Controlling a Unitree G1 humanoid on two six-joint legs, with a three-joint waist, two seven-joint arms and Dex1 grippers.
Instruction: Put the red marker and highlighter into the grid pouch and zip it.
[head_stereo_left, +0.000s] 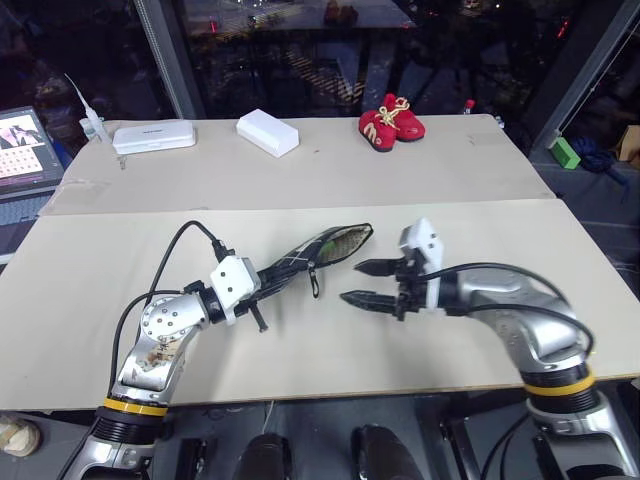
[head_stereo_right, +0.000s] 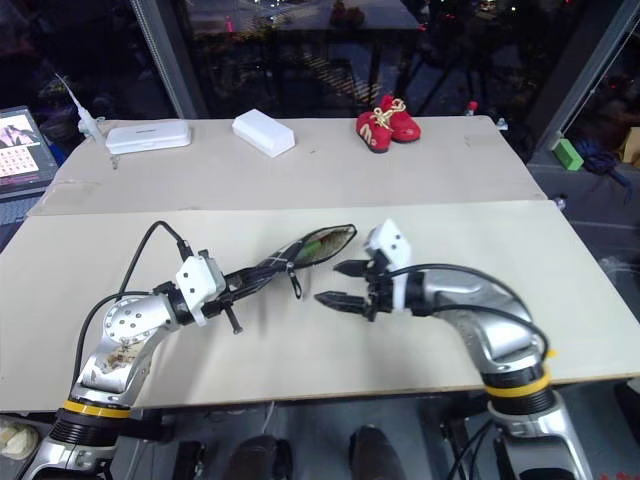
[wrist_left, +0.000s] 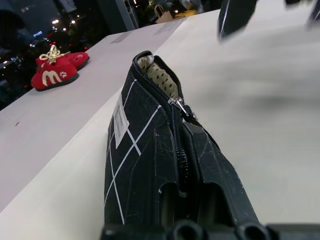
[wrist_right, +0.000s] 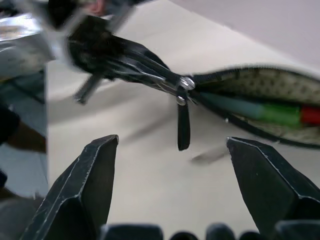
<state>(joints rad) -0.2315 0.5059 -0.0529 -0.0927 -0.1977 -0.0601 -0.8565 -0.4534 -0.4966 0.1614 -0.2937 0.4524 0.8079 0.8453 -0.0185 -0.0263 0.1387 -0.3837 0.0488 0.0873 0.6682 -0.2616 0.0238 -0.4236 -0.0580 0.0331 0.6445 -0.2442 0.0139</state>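
Left gripper (head_stereo_left: 262, 282) is clamped on the closed end of the grid pouch (head_stereo_left: 322, 250), holding it raised above the table (head_stereo_left: 300, 180) with its mouth gaping. Inside the pouch lie the highlighter (wrist_right: 260, 111) — green — and the red marker (wrist_right: 311, 115), red end showing, both seen through the opening in the right wrist view. The zipper pull cord (wrist_right: 183, 126) dangles from the slider. Right gripper (head_stereo_left: 378, 283) sits just beside the pouch mouth — fingers spread, holding nothing.
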